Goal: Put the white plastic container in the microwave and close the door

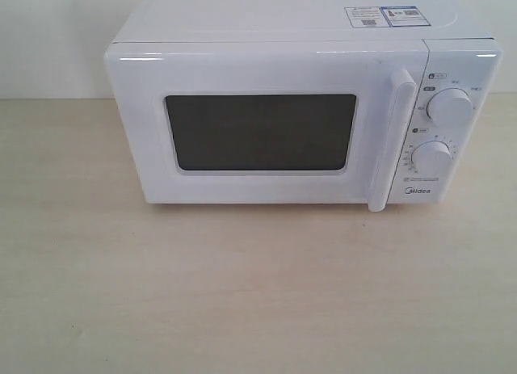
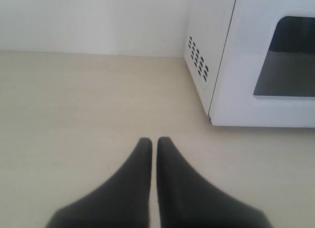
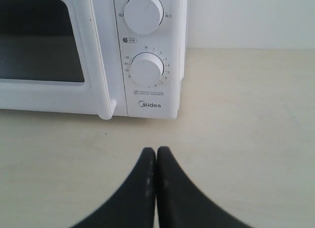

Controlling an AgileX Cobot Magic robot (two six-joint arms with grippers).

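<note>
Both grippers are pressed together and hold nothing: the left gripper point(image 2: 153, 142) has its dark fingers meeting at the tips above bare table, and the right gripper point(image 3: 156, 150) matches it. No view shows the white plastic container, and whether it sits behind the dark window point(image 1: 260, 132) or somewhere out of frame cannot be told. The microwave point(image 1: 283, 18) fills the upper middle of the exterior view with its long side running left to right. Its door point(image 1: 258, 67) is shut flush and faces the camera. The bar handle point(image 1: 392, 140) stands upright at the door's right edge, just beside the two dials point(image 1: 450, 107), so the door probably hinges on the left. Each gripper sits in front of the oven and apart from it. The left one looks at the left front corner and the vent holes point(image 2: 198, 58) in the side wall. The right one looks at the dial panel and the foot of the handle, so the right arm appears nearer for any pull on the door. With the box unseen, I cannot judge whether the job is finished or not yet begun. Around the oven lie the pale wooden table point(image 1: 242, 293), the stickers point(image 1: 384, 16) on its top and the white wall point(image 1: 48, 43) at upper left.
</note>
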